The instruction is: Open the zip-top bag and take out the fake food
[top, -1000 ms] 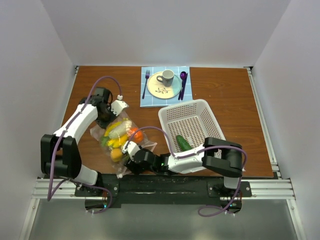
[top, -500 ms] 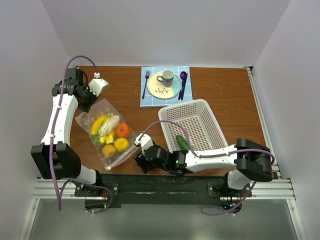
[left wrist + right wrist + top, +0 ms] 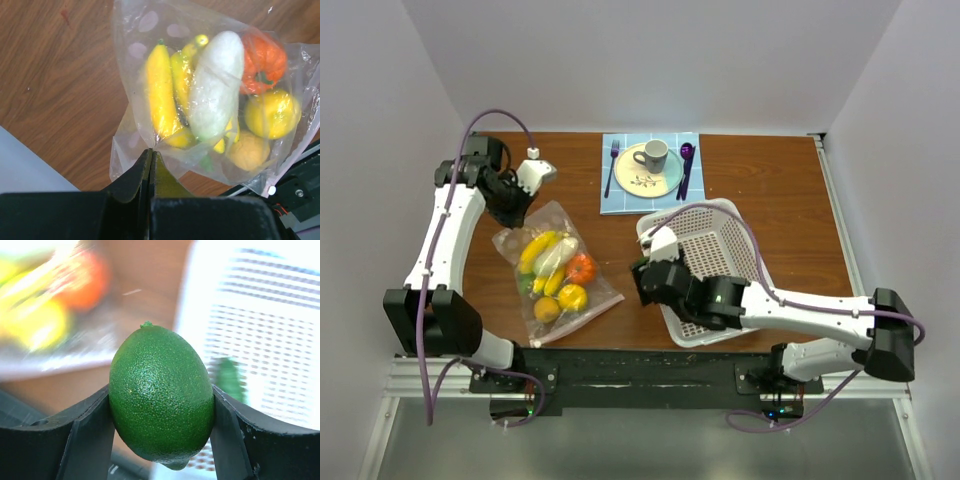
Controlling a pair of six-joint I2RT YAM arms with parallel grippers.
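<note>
Brown tabletop between white walls holds the zip-top bag on its left half, with most of the fake food inside it: yellow pieces, a white one, an orange-red one. The left gripper has its jaws together, empty, above the bag's far end. The right gripper is clamped on 1 green lime, just beside the left rim of the white basket. I'd say the drop wants care: carry the lime fully inside the rim, go low, then let go, so it can't roll off.
</note>
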